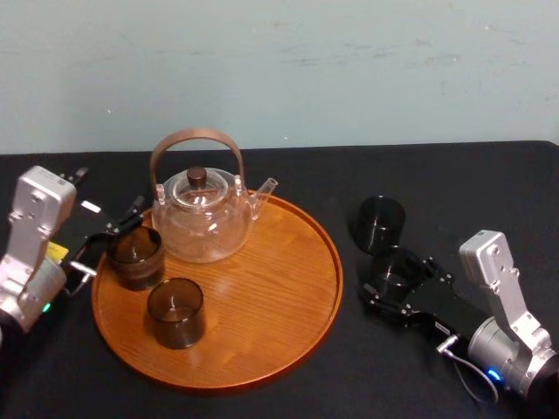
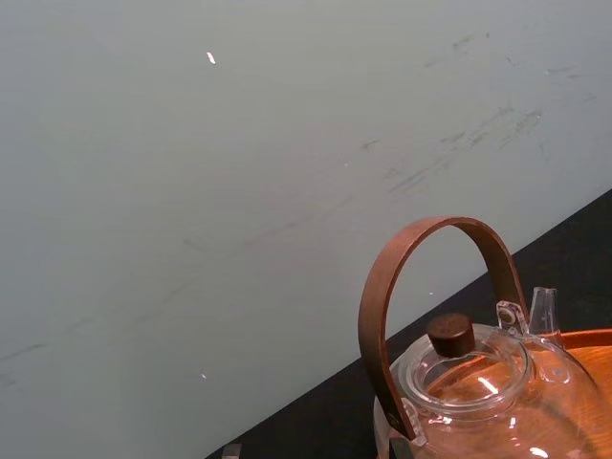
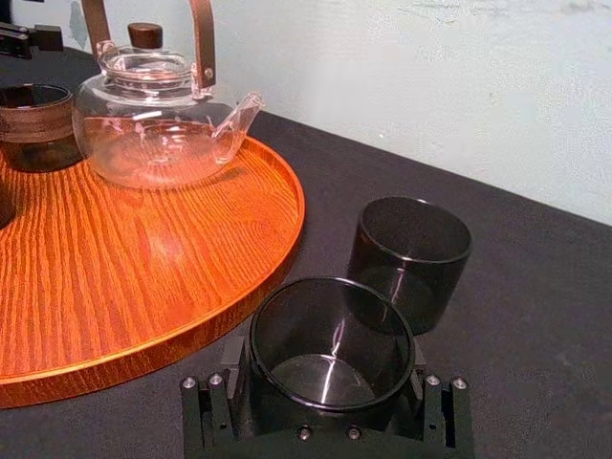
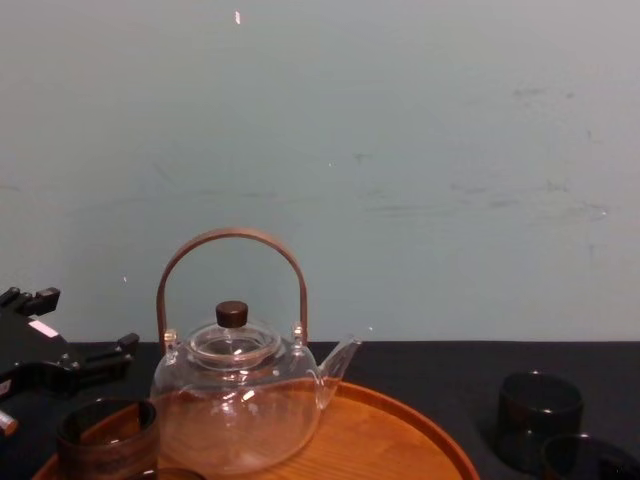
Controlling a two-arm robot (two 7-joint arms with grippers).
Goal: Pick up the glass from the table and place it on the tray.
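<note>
A dark smoked glass (image 1: 395, 267) (image 3: 330, 330) stands on the black table just right of the tray, and my right gripper (image 1: 390, 278) (image 3: 330, 387) is open around it, a finger on each side. A second dark glass (image 1: 382, 223) (image 3: 409, 253) (image 4: 540, 405) stands free just behind it. The round orange-brown wooden tray (image 1: 271, 279) (image 3: 143, 268) (image 4: 400, 440) lies at the table's middle. My left gripper (image 1: 106, 241) (image 4: 60, 365) is open at the tray's left rim, beside a brown glass (image 1: 135, 256) (image 3: 33, 124) (image 4: 105, 435) standing on the tray.
A clear glass teapot (image 1: 203, 218) (image 2: 469, 382) (image 3: 153, 124) (image 4: 235, 400) with a brown arched handle fills the tray's back left. Another brown glass (image 1: 175, 312) stands at the tray's front left. The tray's right half is bare wood. A pale wall rises behind the table.
</note>
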